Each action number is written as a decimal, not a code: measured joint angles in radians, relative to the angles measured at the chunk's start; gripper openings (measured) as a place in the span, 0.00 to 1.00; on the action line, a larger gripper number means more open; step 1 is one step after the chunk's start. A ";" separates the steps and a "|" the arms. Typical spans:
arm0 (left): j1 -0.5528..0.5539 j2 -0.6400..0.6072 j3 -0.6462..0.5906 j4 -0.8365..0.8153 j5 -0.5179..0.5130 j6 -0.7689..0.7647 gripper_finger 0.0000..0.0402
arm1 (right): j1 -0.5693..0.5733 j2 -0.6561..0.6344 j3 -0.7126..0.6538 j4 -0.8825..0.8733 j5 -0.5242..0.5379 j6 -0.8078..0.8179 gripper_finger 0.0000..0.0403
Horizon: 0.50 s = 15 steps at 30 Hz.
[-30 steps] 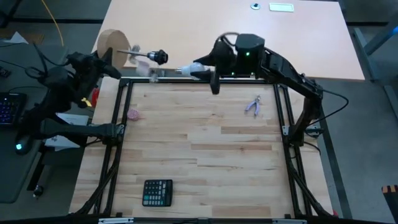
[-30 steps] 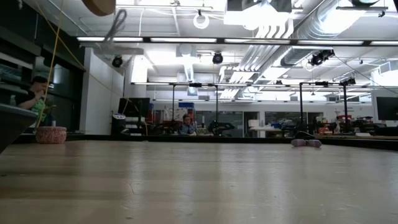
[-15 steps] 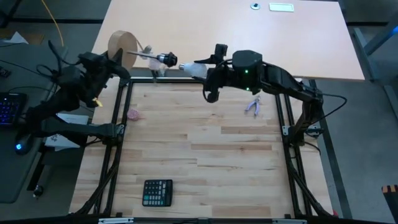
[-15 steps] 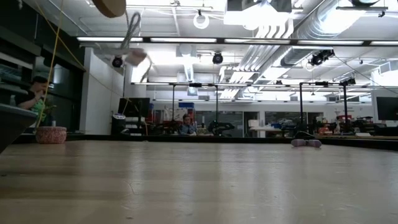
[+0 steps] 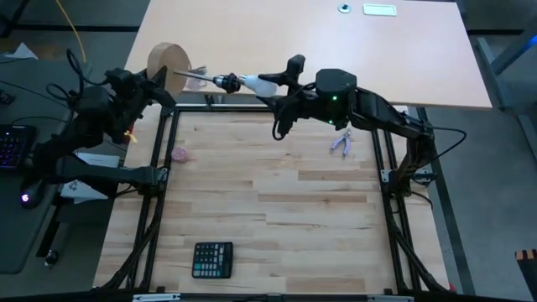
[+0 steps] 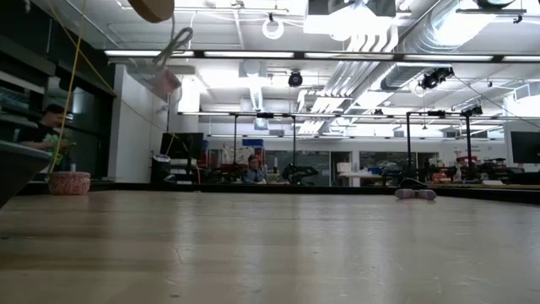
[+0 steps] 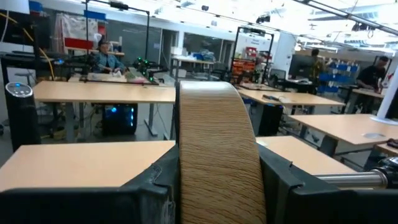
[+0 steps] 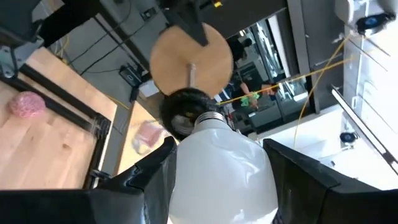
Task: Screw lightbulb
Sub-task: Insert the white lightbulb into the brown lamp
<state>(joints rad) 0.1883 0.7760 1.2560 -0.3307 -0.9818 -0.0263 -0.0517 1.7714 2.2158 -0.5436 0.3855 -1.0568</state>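
Holding both halves up in the air over the far edge of the light wooden worktop [image 5: 277,210] right now. Left pincer [image 5: 153,80] pinching the round wooden disc [image 5: 167,60] edge-on, with its metal stem and black socket [image 5: 222,81] pointing toward the other arm. Right pincer [image 5: 282,81] clamped on the small white frosted pear-shaped lightbulb [image 5: 258,82], silvery screw base [image 8: 210,116] sitting right at the socket mouth. Looking lined up, maybe just touching, but can't tell if any thread is catching yet. So pickup and alignment done, probably; the actual twisting-in pretty much all left to do.
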 joint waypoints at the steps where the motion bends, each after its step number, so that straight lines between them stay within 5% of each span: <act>1: 0.000 0.003 0.000 0.004 -0.005 0.000 0.30 | 0.002 0.002 0.000 -0.001 0.004 -0.009 0.54; 15: -0.001 0.003 0.001 0.032 -0.001 0.023 0.30 | 0.006 0.013 0.000 0.005 0.033 -0.067 0.54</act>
<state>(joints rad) 0.1877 0.7788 1.2572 -0.2987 -0.9829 -0.0034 -0.0456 1.7847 2.2154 -0.5388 0.4187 -1.1236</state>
